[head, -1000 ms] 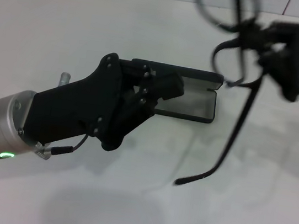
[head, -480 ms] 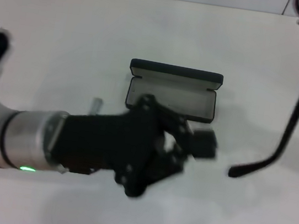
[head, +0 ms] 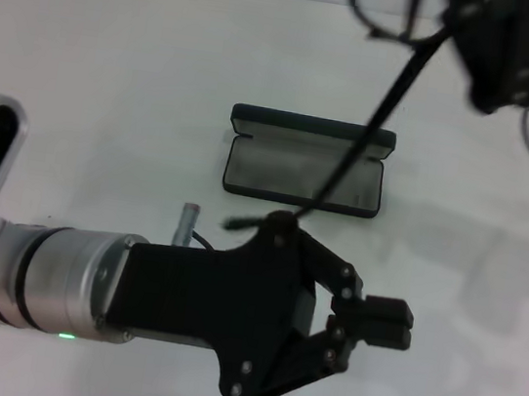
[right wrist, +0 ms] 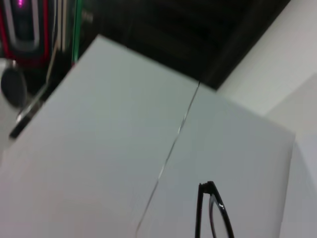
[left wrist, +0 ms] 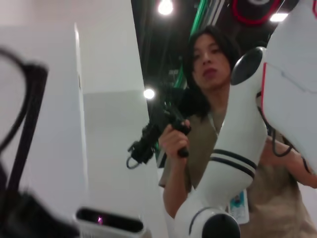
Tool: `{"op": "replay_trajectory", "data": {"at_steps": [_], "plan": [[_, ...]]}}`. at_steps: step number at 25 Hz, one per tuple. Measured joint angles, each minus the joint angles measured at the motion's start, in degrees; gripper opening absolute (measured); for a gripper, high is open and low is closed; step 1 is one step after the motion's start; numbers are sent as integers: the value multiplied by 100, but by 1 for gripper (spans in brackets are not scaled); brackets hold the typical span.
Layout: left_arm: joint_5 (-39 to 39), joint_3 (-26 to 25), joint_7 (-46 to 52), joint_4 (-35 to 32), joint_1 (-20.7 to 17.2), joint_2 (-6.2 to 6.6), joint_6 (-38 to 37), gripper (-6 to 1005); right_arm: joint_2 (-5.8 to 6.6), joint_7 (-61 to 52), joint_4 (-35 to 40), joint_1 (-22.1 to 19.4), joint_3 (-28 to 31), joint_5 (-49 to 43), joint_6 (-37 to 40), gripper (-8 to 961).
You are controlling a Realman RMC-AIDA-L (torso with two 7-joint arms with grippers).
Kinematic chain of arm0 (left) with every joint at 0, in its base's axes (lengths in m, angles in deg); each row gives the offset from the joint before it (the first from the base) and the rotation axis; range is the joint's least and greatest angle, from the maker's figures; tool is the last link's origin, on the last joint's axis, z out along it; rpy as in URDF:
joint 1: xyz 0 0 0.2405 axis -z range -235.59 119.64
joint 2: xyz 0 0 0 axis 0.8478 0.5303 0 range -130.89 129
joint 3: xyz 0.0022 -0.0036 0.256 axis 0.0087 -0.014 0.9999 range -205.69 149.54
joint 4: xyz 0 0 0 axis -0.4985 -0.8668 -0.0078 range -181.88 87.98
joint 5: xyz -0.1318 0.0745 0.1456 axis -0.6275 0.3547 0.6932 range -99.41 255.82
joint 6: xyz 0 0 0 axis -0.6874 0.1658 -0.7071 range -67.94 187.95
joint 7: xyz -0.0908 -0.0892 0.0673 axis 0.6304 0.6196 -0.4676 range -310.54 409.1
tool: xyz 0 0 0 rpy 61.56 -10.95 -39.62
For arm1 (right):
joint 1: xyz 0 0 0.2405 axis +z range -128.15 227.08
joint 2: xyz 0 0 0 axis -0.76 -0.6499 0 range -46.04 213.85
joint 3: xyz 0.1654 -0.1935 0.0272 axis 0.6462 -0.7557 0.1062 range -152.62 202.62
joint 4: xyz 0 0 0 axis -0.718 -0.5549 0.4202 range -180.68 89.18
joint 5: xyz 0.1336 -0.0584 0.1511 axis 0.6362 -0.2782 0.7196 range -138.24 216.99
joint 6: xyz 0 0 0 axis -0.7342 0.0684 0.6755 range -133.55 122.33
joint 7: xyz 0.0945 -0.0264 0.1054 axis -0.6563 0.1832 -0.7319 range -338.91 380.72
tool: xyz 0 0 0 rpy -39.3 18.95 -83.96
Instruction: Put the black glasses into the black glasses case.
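The black glasses are held up in the air by the right gripper, near the far right of the head view. The jaws seem to be clamped on the frame, though the fingers are blurred there. One long temple arm hangs down from the jaws and crosses over the open black glasses case. Its tip ends past the near edge of the case, close to the left gripper.

The left gripper is up in the air, nearer the robot than the case. Its jaws look pressed together and nothing is held in them.

The case lies open on the white table, below the right jaws and to their left. The grey lining is seen and nothing is in it yet.

To do this step well, the glasses should be brought lower and turned flat, so the frame lines up with the long side of the case. The hanging temple arm should be folded or guided inside first, or it may catch on the rim. The grip should only be let go once the frame rests on the lining.

The case is seen only in the head view. In the right wrist view, only a bit of the black frame is seen against the white wall panels. In the left wrist view, a person and the robot's white arm are seen.
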Motion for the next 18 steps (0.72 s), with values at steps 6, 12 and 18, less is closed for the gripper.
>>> {"op": "replay_trajectory", "data": {"at_steps": [6, 12, 18], "plan": [[-549, 86, -138, -13, -82, -7, -79, 42, 1, 359, 0, -50, -468, -8, -424, 60], [-927, 90, -104, 29, -58, 4, -80, 42, 1, 377, -37, -87, -696, -42, -677, 63], [-1291, 94, 235, 49, -31, 17, -43, 43, 1, 397, -62, -81, -1026, -48, -1032, 66]]}}
